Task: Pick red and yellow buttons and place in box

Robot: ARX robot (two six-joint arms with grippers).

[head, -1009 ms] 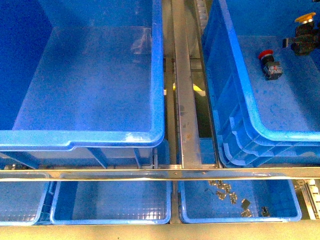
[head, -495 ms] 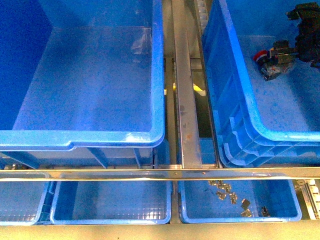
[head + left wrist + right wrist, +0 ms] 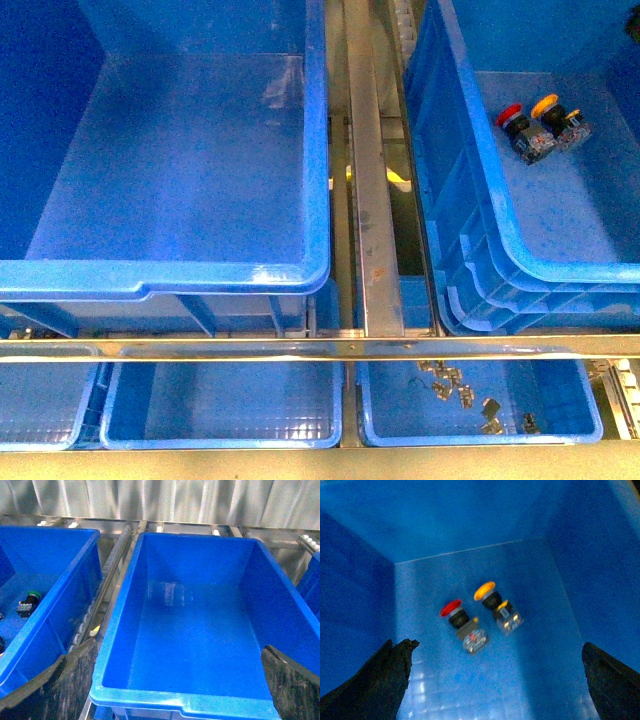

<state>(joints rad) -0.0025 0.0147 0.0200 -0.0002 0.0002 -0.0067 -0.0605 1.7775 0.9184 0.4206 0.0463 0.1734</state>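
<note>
- The red button (image 3: 516, 122) under my right claw (image 3: 495, 680) has a bright red cap on a black and grey body.
- The yellow button (image 3: 556, 113) beside it wears an orange-yellow cap, with a yellow fleck on its dark body.
- The box (image 3: 480, 180) they lie in is plain deep blue.
- My right claw's fingers (image 3: 385, 675) are matt black.
- My left claw (image 3: 170, 690) faces another plain blue crate (image 3: 200, 625).
- The crate next to it holds a green-capped switch (image 3: 29, 602) with a black body.
- The rail (image 3: 372, 200) between the crates is dull silver-grey.

Bright, blue-tinted light throughout, with glare on the box floor (image 3: 285, 85); right wrist view slightly blurred.
</note>
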